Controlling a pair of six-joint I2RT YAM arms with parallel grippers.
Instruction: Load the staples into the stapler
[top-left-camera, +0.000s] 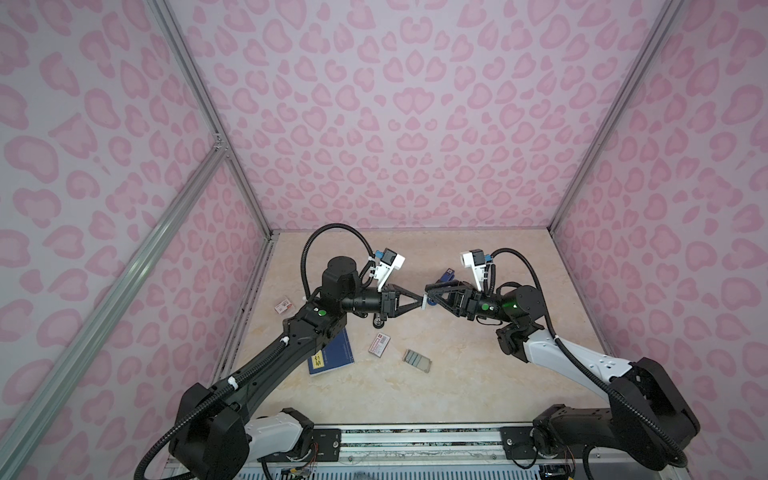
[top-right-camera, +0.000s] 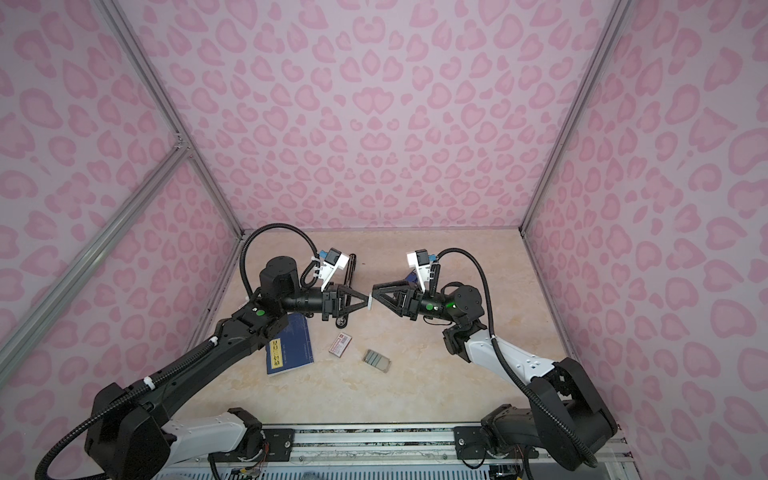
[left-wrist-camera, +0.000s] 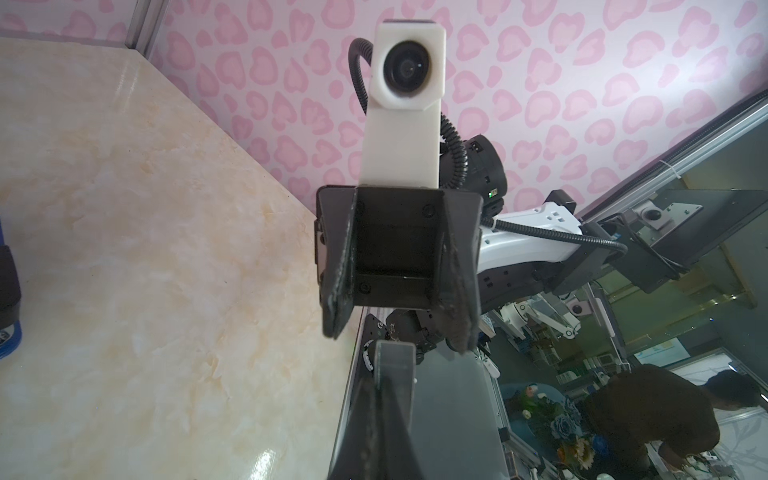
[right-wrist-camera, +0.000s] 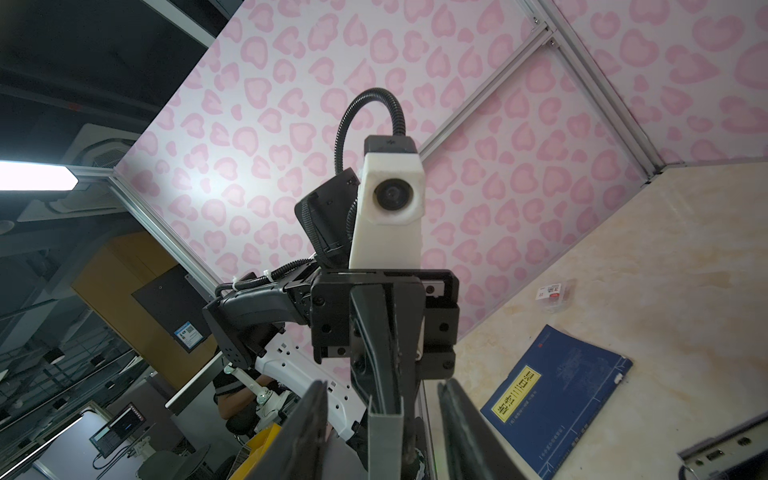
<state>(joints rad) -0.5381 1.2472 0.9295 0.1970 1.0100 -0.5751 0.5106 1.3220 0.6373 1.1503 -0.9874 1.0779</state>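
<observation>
I am in the middle of a mid-air handover. My left end effector (top-left-camera: 419, 303) is clamped narrow on one staple strip (right-wrist-camera: 385, 436), a thin grey channel that sticks out past its tips. My right end effector (top-left-camera: 430, 297) faces it tip to tip. Its jaws stand partly apart on either side of the strip, and the right wrist view shows a gap on both sides, so I judge it is not gripping.

The other staples (top-left-camera: 417, 360) lie flat on the surface (top-left-camera: 457, 395), near and at about 6 o'clock from where my tips meet. A black stapler (top-right-camera: 350, 272) lies at about 9 o'clock, partly hidden under my left wrist. A blue stapler (top-left-camera: 447, 275) sits at about 1 o'clock, behind my right end effector.

Next, my right jaws need to close squarely on the strip's free end before my left lets go. The strip is thin and slick, so it could twist or drop. After that, it has to be lined up with a stapler's open channel.
</observation>
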